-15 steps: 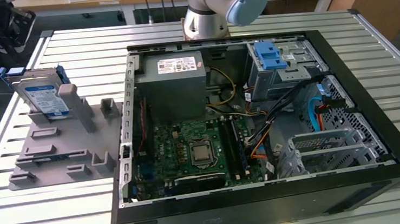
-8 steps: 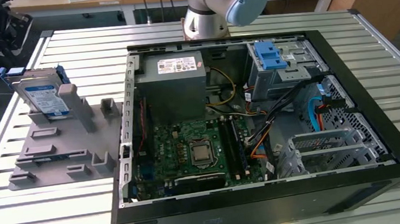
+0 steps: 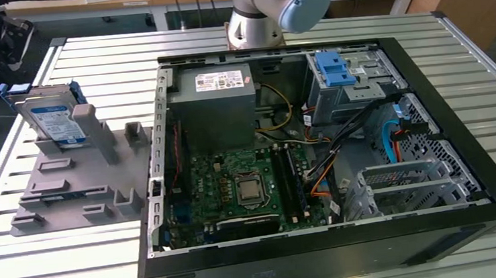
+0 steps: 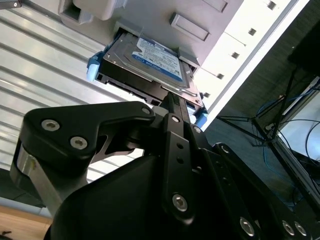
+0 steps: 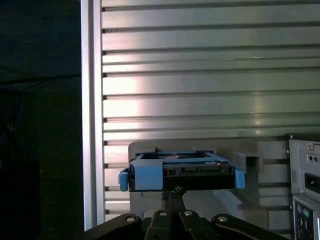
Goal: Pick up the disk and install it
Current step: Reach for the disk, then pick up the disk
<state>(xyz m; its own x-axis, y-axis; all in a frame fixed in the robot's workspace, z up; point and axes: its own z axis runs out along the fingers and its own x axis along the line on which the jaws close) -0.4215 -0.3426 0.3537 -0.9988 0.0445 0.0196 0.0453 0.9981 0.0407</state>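
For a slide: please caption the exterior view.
The disk sits in a grey fixture beside the open computer case on a slatted table.

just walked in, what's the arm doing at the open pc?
The arm's gripper is right up against the edge of the disk; it doesn't have hold of it. The disk leans in the grey holder fixture on the slatted table, to the exterior view's left of the open computer case. It is not installed yet.
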